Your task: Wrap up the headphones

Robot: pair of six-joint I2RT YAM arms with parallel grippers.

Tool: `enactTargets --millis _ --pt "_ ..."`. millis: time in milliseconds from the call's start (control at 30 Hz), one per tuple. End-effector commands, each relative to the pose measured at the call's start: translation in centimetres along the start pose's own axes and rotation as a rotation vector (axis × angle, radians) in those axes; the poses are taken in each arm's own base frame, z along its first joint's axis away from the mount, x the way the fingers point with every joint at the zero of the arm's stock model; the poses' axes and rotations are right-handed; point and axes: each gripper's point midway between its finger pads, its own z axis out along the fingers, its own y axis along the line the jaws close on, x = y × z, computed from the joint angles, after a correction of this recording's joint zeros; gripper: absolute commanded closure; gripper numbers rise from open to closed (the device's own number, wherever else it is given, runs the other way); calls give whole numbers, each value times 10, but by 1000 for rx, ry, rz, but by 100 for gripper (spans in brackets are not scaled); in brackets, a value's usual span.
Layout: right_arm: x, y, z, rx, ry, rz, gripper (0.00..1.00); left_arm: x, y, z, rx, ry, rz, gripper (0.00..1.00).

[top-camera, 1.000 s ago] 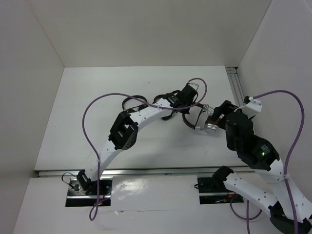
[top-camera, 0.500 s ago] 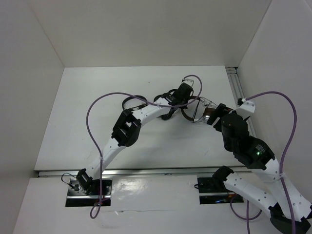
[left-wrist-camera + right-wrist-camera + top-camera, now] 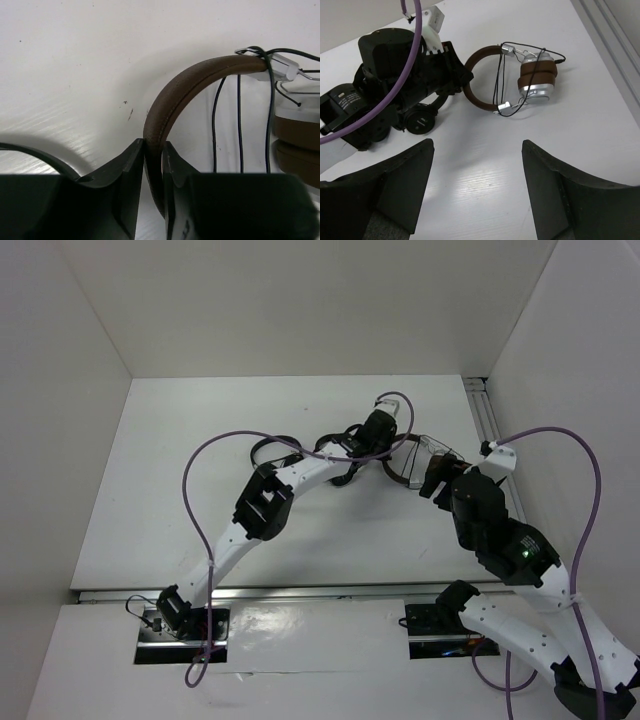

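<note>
White walls close in a white counter (image 3: pixel 180 500), and the headphones (image 3: pixel 479 100) lie at about 2 o'clock from its centre in the top view. The left tool (image 3: pixel 154 146) is opening, with its fingers either side of the brown headband (image 3: pixel 190 82). The right tool (image 3: pixel 476 150) hangs above the counter with its jaws spread wide and nothing between them. In the right wrist view the earcups (image 3: pixel 538 85) sit folded together at 3 o'clock of the band loop. The cable (image 3: pixel 239 125) runs in several slack strands across the loop from yoke to yoke, with one end poking out past the earcups at about 2 o'clock.

- **Hazard 1:** the strands are not cinched. Any tilt or shake of the band is likely to let them slide off the yokes and undo the wrap.
- **Hazard 2:** the opening jaws sit loosely around a narrow, curved, padded strip. Pull on the cable may twist the band in the jaws or drag it free.
- **Hazard 3:** a right tool descent into the loop could snag a strand other than the intended one. That would tighten one turn and loosen the rest.
- **Hazard 4:** a black headset (image 3: pixel 420 121) lies under the left arm at 9 o'clock of the band. A sweep there could catch it and drag it into the cable.
</note>
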Motion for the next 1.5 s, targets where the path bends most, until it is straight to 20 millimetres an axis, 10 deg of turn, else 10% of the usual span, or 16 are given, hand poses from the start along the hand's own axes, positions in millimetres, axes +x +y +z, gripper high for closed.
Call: enactTargets --millis 0,367,567,733,800,900,933,967,1033,1100,1300,1467 --pt "-9 8 1 -33 -37 16 22 -33 -14 3 78 -98 -60 66" --pt "-10 10 1 -49 -45 20 22 -68 -25 -30 110 -143 -77 44" --pt "-8 9 0 -62 -48 18 22 -122 -73 -105 197 -252 -11 42" --pt "-10 14 -3 -101 -53 2 20 -149 -93 -178 207 -314 27 0" --pt "-12 19 -8 -141 -50 -1 12 -154 -97 -222 181 -324 58 0" --pt "-30 28 -21 -204 -73 14 0 -110 -72 -259 0 -243 98 0" --pt "-32 35 -24 -241 -63 3 0 -125 -57 -304 -45 -300 67 0" --pt "-33 35 -28 -255 -53 -12 0 -83 -36 -306 -106 -211 85 0" --pt "-40 46 -38 -318 -31 -43 0 -79 -17 -370 -120 -260 11 0" --pt "-51 54 -49 -364 -17 -56 0 -26 26 -391 -215 -161 39 0" --pt "-44 65 -77 -508 71 -76 0 32 132 -500 -319 -134 -161 0" --pt "-22 56 -91 -551 150 -94 0 61 178 -557 -290 -148 -262 0"
